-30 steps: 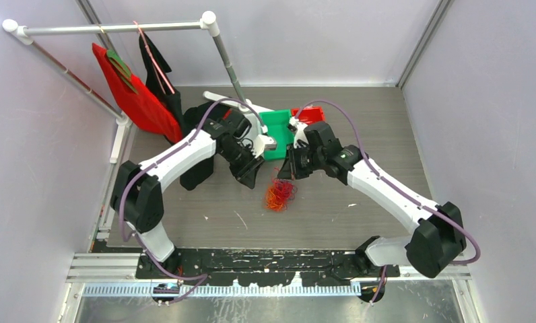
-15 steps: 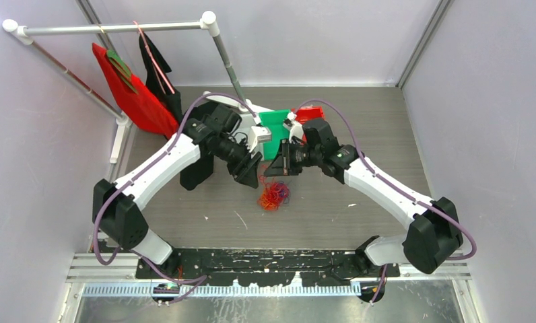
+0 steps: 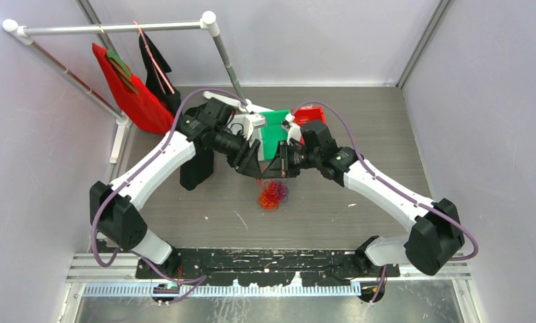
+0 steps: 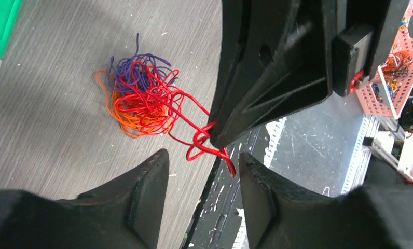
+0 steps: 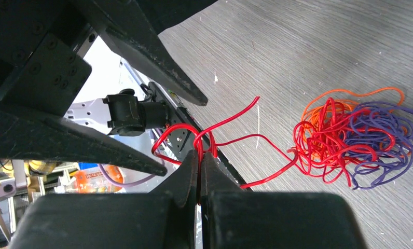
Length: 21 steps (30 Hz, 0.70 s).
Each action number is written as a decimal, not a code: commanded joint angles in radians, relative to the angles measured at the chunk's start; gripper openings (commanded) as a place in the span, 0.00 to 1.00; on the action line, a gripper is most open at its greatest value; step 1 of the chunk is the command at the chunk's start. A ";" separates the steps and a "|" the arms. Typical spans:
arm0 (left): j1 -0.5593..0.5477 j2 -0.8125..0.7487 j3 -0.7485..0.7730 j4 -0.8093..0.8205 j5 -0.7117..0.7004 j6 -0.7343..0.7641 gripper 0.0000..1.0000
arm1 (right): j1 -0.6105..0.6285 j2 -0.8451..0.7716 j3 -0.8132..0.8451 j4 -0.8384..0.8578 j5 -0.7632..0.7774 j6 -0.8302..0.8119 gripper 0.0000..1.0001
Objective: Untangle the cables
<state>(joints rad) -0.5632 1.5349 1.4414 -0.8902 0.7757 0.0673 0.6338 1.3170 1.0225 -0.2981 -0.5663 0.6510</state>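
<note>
Left of centre in the overhead view, the left pincer (image 4: 203,155) stands released, jaws apart and empty. At centre, just below it, the cables (image 3: 272,194) lie on the grey table (image 3: 359,134) as a small red, orange and purple clump. Right of centre, the right pincer (image 5: 199,155) is clenched on a red cable (image 5: 230,122) loop. They look light, thin, springy, prone to snagging; a free outer loop seems the best hold. No readable writing.

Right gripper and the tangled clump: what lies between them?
In the right wrist view, loose red cable strands run from the shut right gripper to the clump, over bare table; nothing else lies there.
</note>
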 commanded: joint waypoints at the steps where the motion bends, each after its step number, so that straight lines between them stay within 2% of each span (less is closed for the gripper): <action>1: 0.002 -0.015 -0.017 0.114 0.012 -0.109 0.48 | 0.014 -0.017 0.009 0.060 0.004 0.013 0.01; 7: 0.002 -0.026 -0.031 0.118 -0.021 -0.099 0.09 | 0.015 -0.031 0.000 0.063 0.028 0.014 0.01; 9: 0.002 -0.033 -0.031 0.110 -0.046 -0.095 0.00 | 0.015 -0.035 -0.006 0.065 0.044 0.017 0.02; 10: 0.001 -0.035 -0.025 0.105 -0.068 -0.094 0.00 | 0.014 -0.037 -0.009 0.065 0.057 0.017 0.08; 12: 0.002 -0.039 -0.002 0.088 -0.127 -0.093 0.00 | 0.014 -0.038 -0.017 0.065 0.093 0.022 0.26; 14: 0.002 -0.044 0.028 0.070 -0.179 -0.097 0.00 | 0.017 -0.033 -0.025 0.072 0.140 0.033 0.35; 16: 0.002 -0.050 0.056 0.026 -0.203 -0.109 0.00 | 0.020 -0.025 -0.026 0.066 0.206 0.039 0.51; 18: 0.002 -0.060 0.072 -0.003 -0.203 -0.117 0.00 | 0.027 -0.022 -0.030 0.074 0.271 0.035 0.61; 21: 0.002 -0.082 0.084 -0.042 -0.190 -0.122 0.00 | 0.052 -0.017 -0.032 0.098 0.356 0.025 0.67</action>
<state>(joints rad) -0.5632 1.5291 1.4681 -0.8753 0.5987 -0.0341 0.6582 1.3170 0.9859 -0.2737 -0.3576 0.6842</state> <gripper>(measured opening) 0.015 0.642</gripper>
